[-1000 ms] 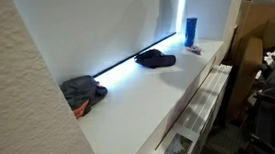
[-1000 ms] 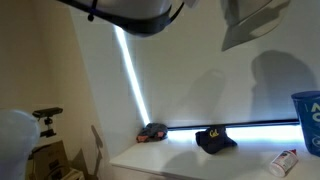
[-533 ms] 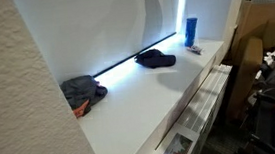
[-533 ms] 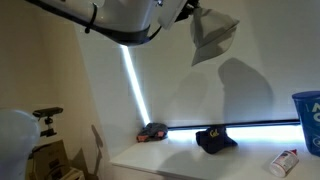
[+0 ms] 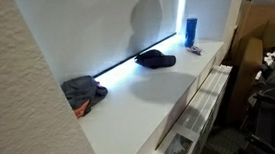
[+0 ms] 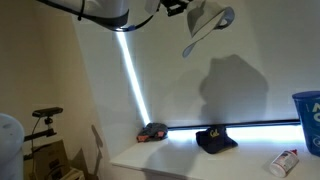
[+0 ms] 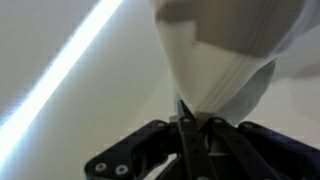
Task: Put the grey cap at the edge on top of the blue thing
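At the far left of an exterior view a small tripod [image 6: 45, 118] stands beside the white counter [image 6: 180, 165]. Above it the robot arm [image 6: 100, 10] reaches in along the top edge. In the wrist view the gripper [image 7: 190, 128] has its fingers drawn almost together, pinching a fold of the light grey cap [image 6: 205, 20]. The cap hangs tilted, high in the air in front of the white wall and well above the counter, and throws a large shadow on the wall below it. On the counter a darker grey cap [image 6: 152, 132] with a reddish patch lies at the left end against the lit strip along the wall. Further right is a dark cap [image 6: 215, 138] with a yellow mark on its front. Right of that a small white tube [image 6: 283, 162] lies on its side. The blue container [image 6: 308, 110] stands upright at the right end, just beside the tube and cut off by the frame edge. The held cap is well apart from it, up and to its left.
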### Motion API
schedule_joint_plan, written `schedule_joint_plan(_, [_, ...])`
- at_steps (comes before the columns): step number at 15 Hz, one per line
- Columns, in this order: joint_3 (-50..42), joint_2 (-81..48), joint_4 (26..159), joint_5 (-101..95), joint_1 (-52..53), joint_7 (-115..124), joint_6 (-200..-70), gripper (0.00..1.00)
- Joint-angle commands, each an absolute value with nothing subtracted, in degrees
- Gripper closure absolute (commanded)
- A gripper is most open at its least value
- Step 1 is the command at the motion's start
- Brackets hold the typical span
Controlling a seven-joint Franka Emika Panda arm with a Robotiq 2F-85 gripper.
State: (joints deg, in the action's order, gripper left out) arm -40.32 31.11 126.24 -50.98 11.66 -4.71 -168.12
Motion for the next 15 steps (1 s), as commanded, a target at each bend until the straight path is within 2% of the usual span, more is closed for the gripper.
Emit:
schedule_joint_plan(1, [-33.75, 26.89, 120.84, -38.84, 6.54, -13.57, -160.87, 0.98])
schedule_joint_plan(6, [-35.38, 19.89, 112.48, -17.05, 7.64, -27.41, -158.05, 0.98])
schedule_joint_plan(7, [-40.07, 18.36, 111.18, -17.14, 11.77, -24.54, -161.15, 0.98])
schedule_joint_plan(11, [-47.90, 8.18, 110.01, -8.36, 14.04, -22.05, -179.94, 0.98])
schedule_joint_plan(15, [-52.48, -2.19, 109.79, -4.27, 14.60, -19.88, -192.14, 0.98])
